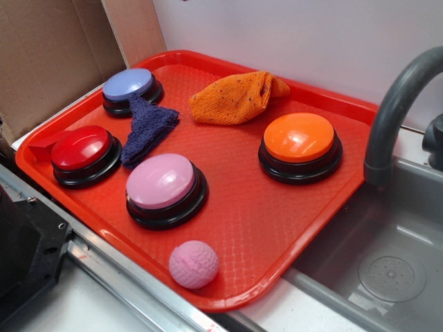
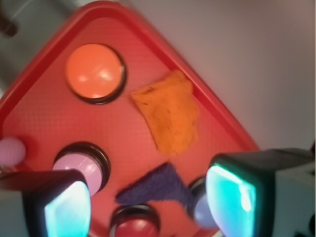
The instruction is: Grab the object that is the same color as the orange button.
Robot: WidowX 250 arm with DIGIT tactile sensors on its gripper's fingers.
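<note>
Orange knitted cloth [image 1: 237, 98] lies on red tray [image 1: 277, 228] near its far rim, just beside orange button [image 1: 300, 138], not touching it. Purple knitted cloth [image 1: 147, 126] sits w/ the other buttons, apart from orange button. Gripper [image 2: 150, 205] spread wide, empty, above purple cloth.

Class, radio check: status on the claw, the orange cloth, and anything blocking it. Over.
Claw open, above the tray, holding nothing. Orange cloth lies untouched near the far rim, beside the orange button. Nothing on top of it.
</note>
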